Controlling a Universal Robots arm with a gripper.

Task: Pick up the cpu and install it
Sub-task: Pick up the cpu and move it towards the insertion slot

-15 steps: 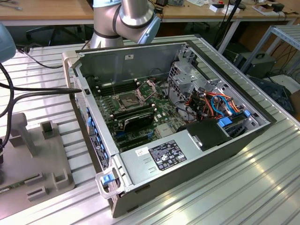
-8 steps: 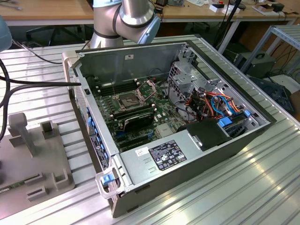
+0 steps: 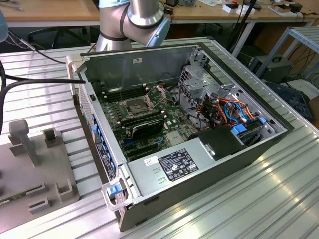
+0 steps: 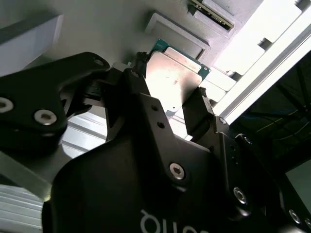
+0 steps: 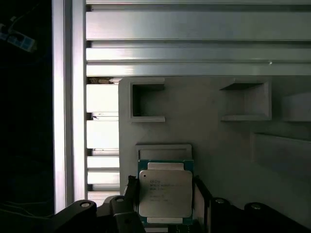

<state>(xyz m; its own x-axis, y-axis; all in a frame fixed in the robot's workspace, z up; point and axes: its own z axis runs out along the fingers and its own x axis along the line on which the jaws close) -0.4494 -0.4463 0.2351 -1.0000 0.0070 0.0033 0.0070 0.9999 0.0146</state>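
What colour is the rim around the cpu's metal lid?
Green, framing the dull silver-grey lid of the cpu; clearest in the first wrist view.

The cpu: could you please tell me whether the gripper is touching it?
Cannot tell. In both wrist views the gripper straddles the cpu closely, yet glare and shadow hide any contact or gap.

Surface (image 3: 279, 189): ribbed aluminium profile, silver, with long parallel grooves. In the first wrist view the same slats run on past the pincer (image 5: 165, 189), and several glare white under strong light. Off the surface edge beside the pincer is a dark void (image 5: 24, 121). Exterior view: wooden desks (image 3: 50, 11) stand along the back, shadow beneath them. A metal rack (image 3: 305, 37) stands on the exterior view's right.
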